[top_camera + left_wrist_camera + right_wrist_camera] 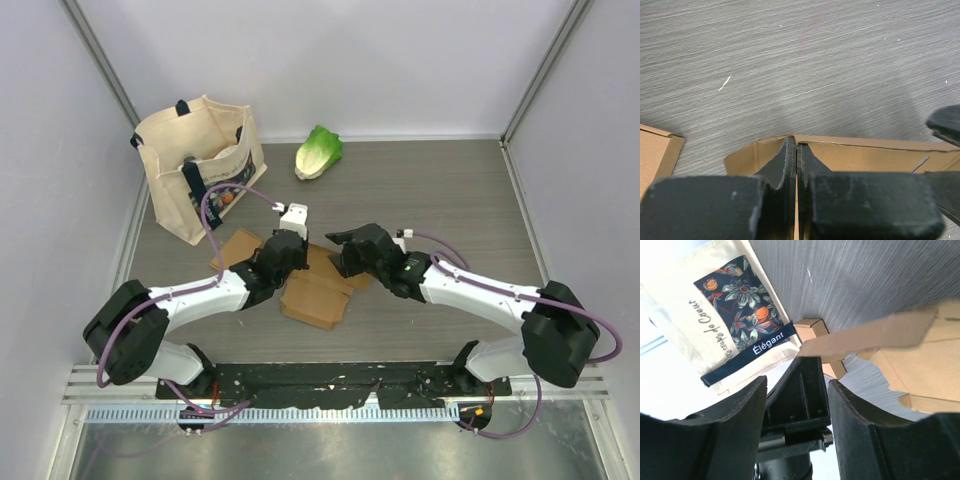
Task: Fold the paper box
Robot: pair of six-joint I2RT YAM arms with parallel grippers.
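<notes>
The flat brown cardboard paper box (pixel 318 295) lies mid-table between the arms, and folding looks barely begun. The left gripper (pixel 796 145) is clenched at a raised wall's edge. The right gripper (pixel 796 382) gapes at a flap, grasping nothing. Next it likely needs to pinch that flap and lift it. Far left, the cream canvas tote bag (pixel 170 190) holds something unclear.
</notes>
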